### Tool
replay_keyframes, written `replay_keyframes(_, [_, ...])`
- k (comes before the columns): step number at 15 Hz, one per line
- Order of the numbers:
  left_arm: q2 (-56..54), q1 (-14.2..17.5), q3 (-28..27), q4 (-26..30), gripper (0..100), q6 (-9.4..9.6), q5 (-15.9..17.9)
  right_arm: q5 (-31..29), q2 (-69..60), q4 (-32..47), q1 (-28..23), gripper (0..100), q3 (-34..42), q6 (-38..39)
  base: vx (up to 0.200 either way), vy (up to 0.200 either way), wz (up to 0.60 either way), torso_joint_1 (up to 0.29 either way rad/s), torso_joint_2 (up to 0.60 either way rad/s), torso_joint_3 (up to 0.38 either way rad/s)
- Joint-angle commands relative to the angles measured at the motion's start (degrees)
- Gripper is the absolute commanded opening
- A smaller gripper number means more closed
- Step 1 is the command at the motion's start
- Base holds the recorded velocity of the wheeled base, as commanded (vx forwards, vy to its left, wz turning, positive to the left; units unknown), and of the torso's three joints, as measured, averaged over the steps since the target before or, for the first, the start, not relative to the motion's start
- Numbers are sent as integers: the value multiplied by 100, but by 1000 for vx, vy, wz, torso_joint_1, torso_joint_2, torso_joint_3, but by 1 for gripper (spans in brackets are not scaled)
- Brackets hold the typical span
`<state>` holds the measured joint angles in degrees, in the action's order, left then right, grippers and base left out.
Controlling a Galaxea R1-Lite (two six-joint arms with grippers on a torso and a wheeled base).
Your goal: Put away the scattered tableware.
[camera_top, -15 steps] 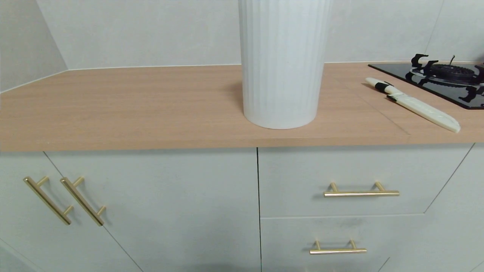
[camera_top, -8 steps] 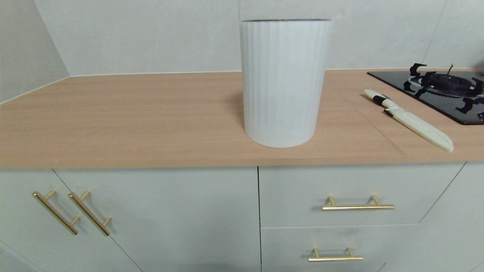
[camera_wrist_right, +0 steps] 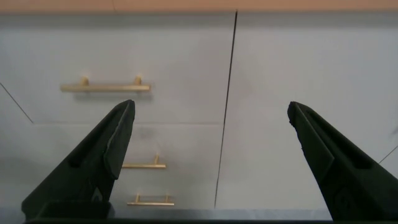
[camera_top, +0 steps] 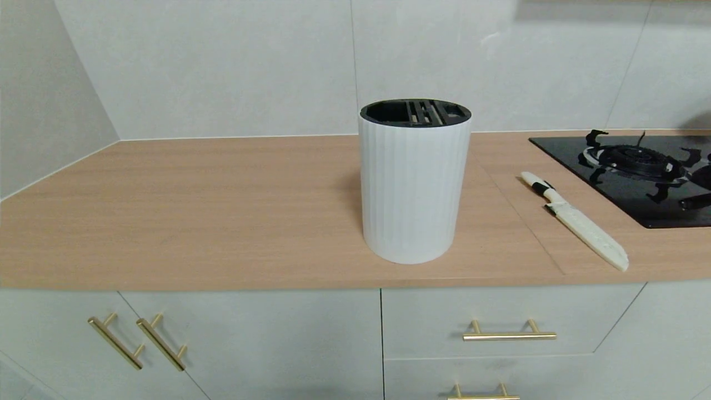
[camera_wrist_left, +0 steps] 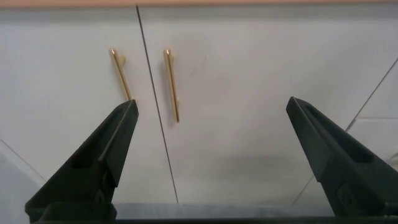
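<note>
On the counter (camera_top: 194, 211), centre of the frame: white ribbed holder (camera_top: 414, 189), upright, black slotted insert on top, nothing sticking out of the slots as far as can be seen.

Knife (camera_top: 577, 230): flat on the counter, right of centre in the head view, between the holder and the hob (camera_top: 622, 191); white handle with a black band toward the upper left, pale blade toward the lower right; apart from the holder, near the hob's edge but not on it.

Left claw (camera_wrist_left: 211, 102): spread wide, pinching nothing; facing the pale cabinet doors (camera_wrist_left: 249, 124) with their two brass handles (camera_wrist_left: 171, 84), below counter level.

Right claw (camera_wrist_right: 210, 104): likewise spread wide and bare; facing the drawer fronts (camera_wrist_right: 106, 143) under the counter.

Done: nothing, judging from the lie of things; knife not yet in the holder, neither claw near it.

Left to do: probably all of it. Bring a claw above the counter, most likely the right one given the knife's side, close on the handle, lift, turn blade downward, line up with a slot, lower in, let go.

Watch for: thin, flat handle lying against the wood, so little room to get under it; narrow slots, so little tolerance on blade angle.
</note>
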<state>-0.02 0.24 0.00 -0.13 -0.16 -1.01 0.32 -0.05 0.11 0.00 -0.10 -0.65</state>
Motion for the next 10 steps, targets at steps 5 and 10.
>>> replay_keyframes(5, [2,2,0,5,100,-2,-4,3,5,-2,0,100,1,-6,0,0,0,203,-489,-291])
replay_keyframes(10, [2,2,0,-4,100,-2,-4,3,5,7,0,100,1,-6,0,0,0,226,-508,-285])
